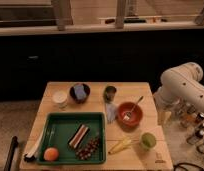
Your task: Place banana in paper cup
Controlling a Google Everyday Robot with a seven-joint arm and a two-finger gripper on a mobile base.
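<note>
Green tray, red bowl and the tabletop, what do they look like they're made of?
Green tray: probably plastic, uniform colour, moulded raised rim, faint sheen.
Red bowl: plastic or glazed ceramic, smooth and even; cannot tell which.
Tabletop: wood, pale panels with visible seams, matte.
The gripper hangs beside the table's right edge, under the white arm, touching none of them.

The gripper (163,116) hangs under the white arm (185,85) at the table's (132,158) right edge. Just left of the jaws sits the red bowl (129,115) holding a spoon (135,105). Nearer the camera than the jaws stands a green cup (147,140), with the banana (120,145) left of it. The white cup (60,98) stands far left of the jaws, past the green tray (60,131).
</note>
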